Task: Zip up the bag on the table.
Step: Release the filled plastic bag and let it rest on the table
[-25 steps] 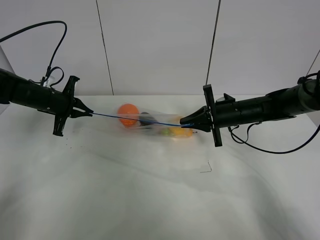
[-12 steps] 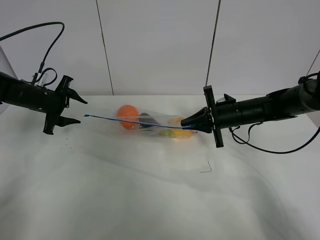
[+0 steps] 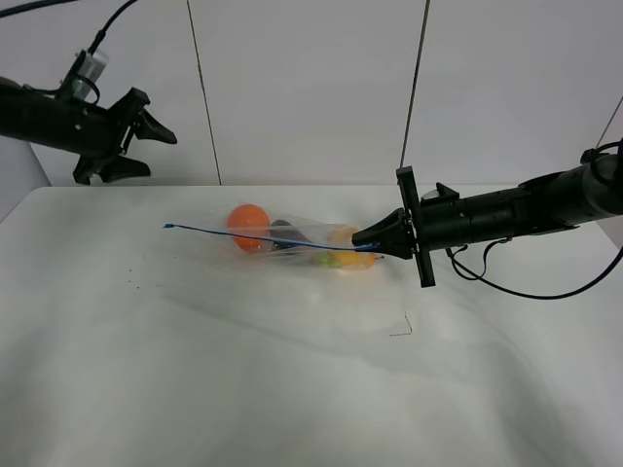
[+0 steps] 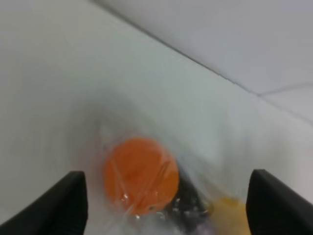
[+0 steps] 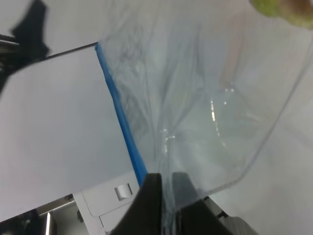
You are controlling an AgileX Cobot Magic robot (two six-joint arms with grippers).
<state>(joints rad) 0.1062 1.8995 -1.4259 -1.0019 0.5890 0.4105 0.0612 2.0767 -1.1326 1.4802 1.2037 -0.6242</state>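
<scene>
The clear bag [image 3: 292,243] lies on the white table [image 3: 243,370] with an orange fruit [image 3: 248,222], a dark purple item and a yellow item inside. Its blue seal strip [image 3: 253,236] runs from a free left end to my right gripper [image 3: 368,236], which is shut on the strip's right end. The right wrist view shows the pads pinching the plastic beside the blue strip [image 5: 120,122]. My left gripper [image 3: 156,156] is open and empty, raised high at the far left, away from the bag. The left wrist view shows its fingertips [image 4: 73,200] apart, with the orange fruit [image 4: 141,174] beyond them.
A white panelled wall [image 3: 311,88] stands behind the table. A small dark wire-like mark [image 3: 401,329] lies on the table in front of the right gripper. Black cables hang from both arms.
My left gripper let go of the strip's left end, opened, and rose up and back to the left. The strip's left end now hangs free. The right gripper has not moved.
</scene>
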